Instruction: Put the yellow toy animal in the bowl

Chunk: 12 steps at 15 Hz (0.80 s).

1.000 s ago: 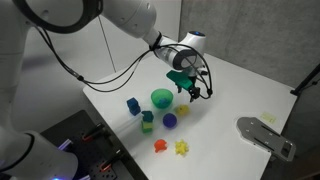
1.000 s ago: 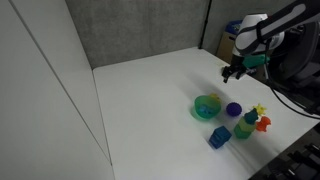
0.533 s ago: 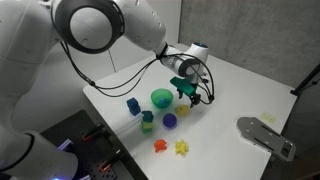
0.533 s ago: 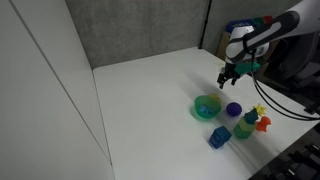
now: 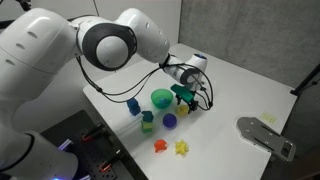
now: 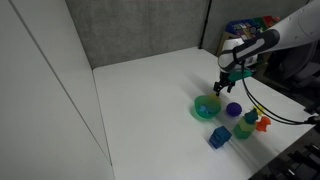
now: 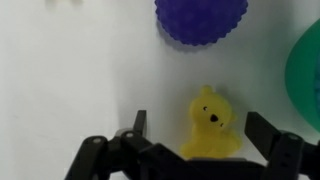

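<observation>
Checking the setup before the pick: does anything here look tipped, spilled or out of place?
Nothing stands out. The bowl sits upright, nothing is spilled, and the yellow toy animal looks intact, framed by the open gripper.

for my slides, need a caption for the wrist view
Open gripper straddles the yellow toy animal; purple ball ahead, green bowl at the right edge.

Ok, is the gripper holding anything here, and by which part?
Nothing is held. The gripper has its jaws open either side of the yellow toy bear, with a gap on each side.
</observation>
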Available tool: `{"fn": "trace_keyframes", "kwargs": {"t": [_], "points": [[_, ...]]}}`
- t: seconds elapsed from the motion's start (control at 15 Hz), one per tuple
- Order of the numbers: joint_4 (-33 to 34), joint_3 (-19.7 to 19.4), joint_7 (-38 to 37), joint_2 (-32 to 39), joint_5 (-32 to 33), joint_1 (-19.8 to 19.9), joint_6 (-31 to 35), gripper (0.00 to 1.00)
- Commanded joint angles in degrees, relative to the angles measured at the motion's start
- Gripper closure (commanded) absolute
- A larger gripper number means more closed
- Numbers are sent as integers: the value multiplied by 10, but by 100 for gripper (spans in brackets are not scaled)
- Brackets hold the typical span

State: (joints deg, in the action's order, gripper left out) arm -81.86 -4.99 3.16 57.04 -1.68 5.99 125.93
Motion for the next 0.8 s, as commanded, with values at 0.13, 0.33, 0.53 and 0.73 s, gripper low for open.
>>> {"fn": "trace_keyframes", "kwargs": {"t": [0.13,0.33,0.53,0.73], "points": [[66,13,2,54,8,4,-17,0],[81,15,3,72,9,3,-9,0],[95,13,-1,86,13,-3,-8,16],[109,11,-3,95,14,-5,-14,44]]}}
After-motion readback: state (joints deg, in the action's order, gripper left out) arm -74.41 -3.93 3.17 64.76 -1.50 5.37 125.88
